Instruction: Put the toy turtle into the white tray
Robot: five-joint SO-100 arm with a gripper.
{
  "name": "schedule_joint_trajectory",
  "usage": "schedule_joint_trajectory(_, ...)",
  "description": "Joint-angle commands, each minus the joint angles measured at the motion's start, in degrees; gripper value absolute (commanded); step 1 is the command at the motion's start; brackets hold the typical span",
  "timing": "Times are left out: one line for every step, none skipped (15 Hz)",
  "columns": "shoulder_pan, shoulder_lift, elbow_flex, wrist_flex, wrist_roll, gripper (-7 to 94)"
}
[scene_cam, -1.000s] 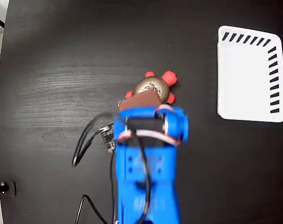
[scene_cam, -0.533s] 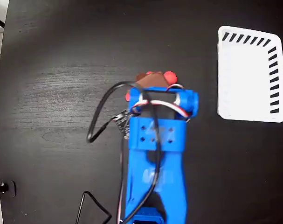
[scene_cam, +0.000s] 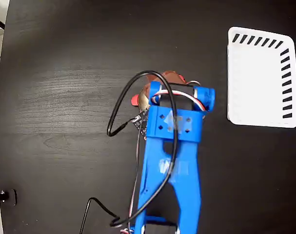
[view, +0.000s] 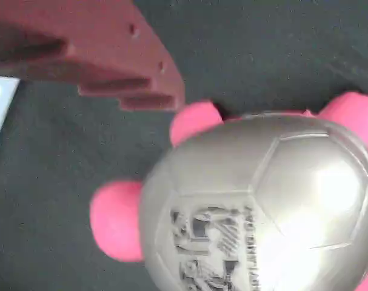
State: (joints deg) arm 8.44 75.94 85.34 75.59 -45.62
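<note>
Over the last second the blue arm (scene_cam: 172, 146) has pushed toward the upper middle of the fixed view, so it now covers most of the toy turtle (scene_cam: 148, 93), which showed clearly before. Only a sliver of shell and a red-pink foot peek out at the arm's upper left edge. That reads as the gripper (view: 135, 82) descending onto the toy for a grasp, not yet a lift (the turtle seems to sit where it was on the black table (scene_cam: 55, 97)).

In the wrist view the turtle (view: 256, 206) fills the lower right, its gold shell very near, with one dark red finger (view: 86, 54) at upper left, beside the shell and apart from it. The other finger is out of frame, so whether the jaws are spread or clamped I cannot tell.

Count: one turtle, one white tray (scene_cam: 260, 78) at the upper right, well apart and holding nothing, one arm.
</note>
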Motion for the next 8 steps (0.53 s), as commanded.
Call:
schedule_joint_trajectory(0.62, 1.14, 2.29, -2.64, -1.05, 53)
schedule_joint_trajectory(0.26, 0.97, 3.78, -4.39, -1.05, 53)
schedule_joint_trajectory(-0.18, 0.79, 4.92, -5.63, -1.05, 53)
schedule_joint_trajectory(-0.53, 0.70, 5.80, -6.59, -1.05, 53)
schedule_joint_trajectory(-0.70, 0.62, 6.50, -7.29, -1.05, 53)
schedule_joint_trajectory(-0.88, 0.53, 7.12, -7.91, -1.05, 53)
schedule_joint_trajectory(-0.97, 0.35, 7.73, -8.44, -1.05, 53)
schedule_joint_trajectory(-1.05, 0.18, 8.53, -9.40, -1.05, 53)
